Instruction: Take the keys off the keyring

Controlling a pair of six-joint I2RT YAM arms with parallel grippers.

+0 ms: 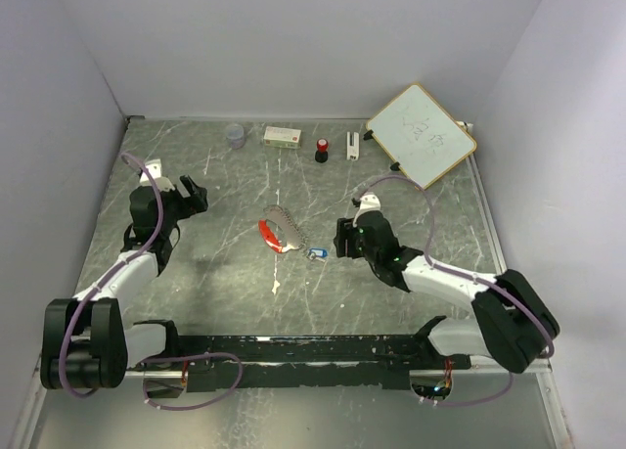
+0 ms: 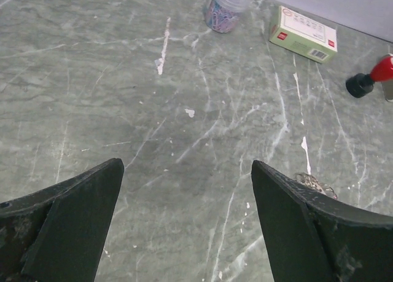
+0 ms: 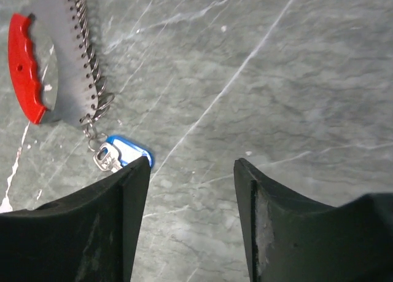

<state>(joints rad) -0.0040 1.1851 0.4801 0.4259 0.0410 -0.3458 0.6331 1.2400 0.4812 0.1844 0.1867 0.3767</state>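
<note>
The key bunch [image 1: 277, 229] lies mid-table: a silver jagged fan-like plate with a red strip. In the right wrist view the red strip [image 3: 24, 67] and the silver plate [image 3: 64, 54] with its row of rings are at the top left. A chain of small rings [image 3: 92, 131] links it to a small silver key [image 3: 105, 157] and a blue tag [image 3: 130, 152]; the tag also shows in the top view [image 1: 316, 254]. My right gripper [image 3: 192, 165] is half open, closing and empty just right of the tag [image 1: 341, 239]. My left gripper [image 2: 187, 168] is open and empty, left of the bunch [image 1: 194, 195].
Along the back edge stand a jar of paper clips [image 1: 235, 135], a green-white box [image 1: 283, 135], a red-and-black knob [image 1: 322, 152], a small white object [image 1: 352, 145] and a tilted whiteboard [image 1: 421, 134]. Walls close in the left, back and right.
</note>
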